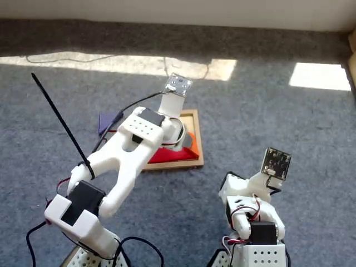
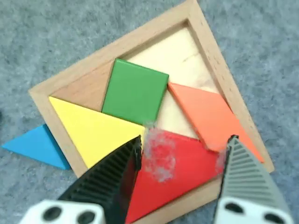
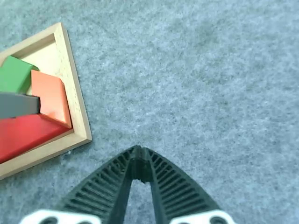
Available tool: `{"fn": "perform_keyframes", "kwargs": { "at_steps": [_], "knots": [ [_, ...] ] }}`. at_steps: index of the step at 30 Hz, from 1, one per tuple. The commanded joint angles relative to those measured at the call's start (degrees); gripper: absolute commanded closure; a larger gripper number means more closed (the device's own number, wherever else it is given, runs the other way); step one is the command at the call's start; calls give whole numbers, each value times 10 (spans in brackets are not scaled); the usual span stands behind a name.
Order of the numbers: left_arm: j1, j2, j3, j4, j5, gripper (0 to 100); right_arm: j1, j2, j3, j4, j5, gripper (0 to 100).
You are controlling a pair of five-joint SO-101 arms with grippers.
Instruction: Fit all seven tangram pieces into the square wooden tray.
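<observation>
1. The high view looks down from above and behind both arms, wide enough to take in the grey carpet [image 1: 278,111] and the square wooden tray [image 1: 198,142].
2. The left wrist view looks nearly straight down, close over the tray, past the left gripper [image 2: 185,140].
3. The right wrist view faces down at the carpet beside the tray, close, past the right gripper [image 3: 139,150].
4. All three share the tray's corner with the red triangle [image 2: 182,172] and orange parallelogram [image 2: 210,116].
</observation>
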Motion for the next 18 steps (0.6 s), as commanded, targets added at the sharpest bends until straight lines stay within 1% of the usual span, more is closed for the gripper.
{"fn": "perform_keyframes", "kwargs": {
  "at_steps": [1, 6, 9, 14, 18],
  "knots": [
    [-3, -29, 3, -33, 5, 716, 6, -1, 71, 0, 1, 993],
    [-3, 2, -3, -33, 5, 716, 6, -1, 71, 0, 1, 993],
    [-3, 46, -40, -30, 5, 716, 6, -1, 71, 0, 1, 993],
    [-4, 98, -109, 29, 8, 716, 6, -1, 71, 0, 1, 993],
    [-4, 117, -133, 46, 8, 716, 6, -1, 71, 0, 1, 993]
  ]
}}
